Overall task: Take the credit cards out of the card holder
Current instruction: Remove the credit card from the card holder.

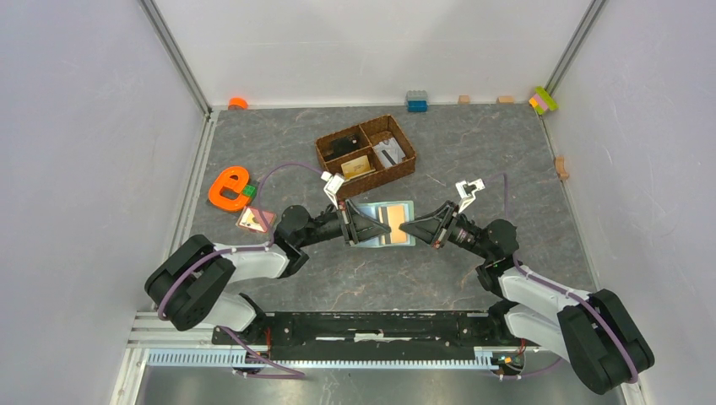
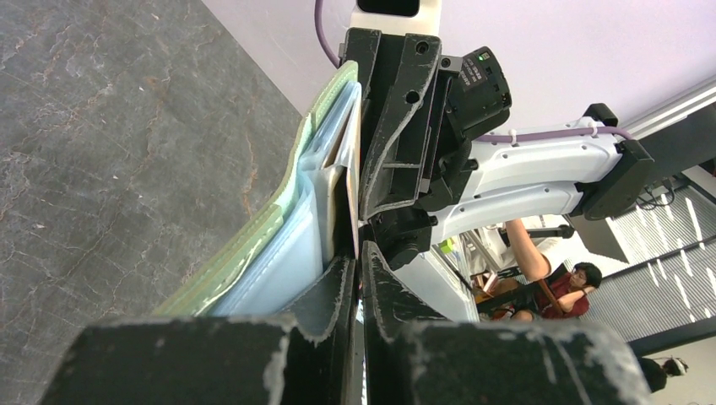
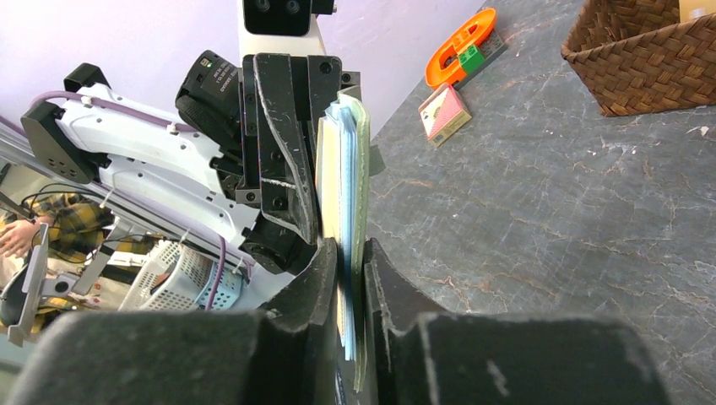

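The card holder (image 1: 401, 207) hangs open between my two grippers well above the table's middle, pale blue inside and sage green outside (image 2: 279, 245). A tan-orange credit card (image 1: 393, 226) shows on its inner face. My left gripper (image 1: 375, 226) is shut on that card's thin edge (image 2: 355, 169), one finger tucked between card and blue lining. My right gripper (image 3: 353, 253) is shut on the holder's opposite edge (image 3: 355, 169), blue and green layers between its jaws. A small red-and-cream block lies on the table at the left (image 3: 445, 114).
A brown wicker divided basket (image 1: 366, 154) stands just behind the grippers. An orange letter-e shape (image 1: 228, 187) lies beside the red-and-cream block. Small blocks (image 1: 416, 101) sit along the back wall, more at the far right corner (image 1: 543, 99).
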Available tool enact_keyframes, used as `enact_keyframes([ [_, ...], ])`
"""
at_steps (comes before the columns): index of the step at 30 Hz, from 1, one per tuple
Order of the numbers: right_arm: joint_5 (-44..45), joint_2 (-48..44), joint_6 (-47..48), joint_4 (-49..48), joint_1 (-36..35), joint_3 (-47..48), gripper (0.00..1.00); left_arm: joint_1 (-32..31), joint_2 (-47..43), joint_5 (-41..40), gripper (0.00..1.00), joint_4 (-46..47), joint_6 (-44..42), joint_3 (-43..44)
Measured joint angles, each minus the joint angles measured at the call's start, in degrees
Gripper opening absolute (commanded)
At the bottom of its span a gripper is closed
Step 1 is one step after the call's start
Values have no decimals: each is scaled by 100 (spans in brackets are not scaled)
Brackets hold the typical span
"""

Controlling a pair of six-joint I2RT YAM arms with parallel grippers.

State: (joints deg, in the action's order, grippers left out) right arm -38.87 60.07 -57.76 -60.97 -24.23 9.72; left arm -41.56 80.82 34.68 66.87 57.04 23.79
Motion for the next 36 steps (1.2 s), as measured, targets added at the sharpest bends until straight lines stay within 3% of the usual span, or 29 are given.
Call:
enact_keyframes([
  [7, -22, 0, -57, -42, 13, -22, 9, 22, -9, 0, 11, 20, 2, -26],
  [15, -146, -2, -103, -114, 24, -22, 14, 63, -166, -11, 9, 55, 2, -120],
  [22, -173, -2, -120, -118, 42, -24, 9, 107, -208, -11, 9, 59, 4, -151],
  [26, -184, -2, -140, -133, 61, -48, 14, 122, -214, -9, 2, 72, 11, -168],
  [36, -214, -2, -160, -155, 76, -63, 16, 136, -223, -11, 2, 79, 61, -181],
])
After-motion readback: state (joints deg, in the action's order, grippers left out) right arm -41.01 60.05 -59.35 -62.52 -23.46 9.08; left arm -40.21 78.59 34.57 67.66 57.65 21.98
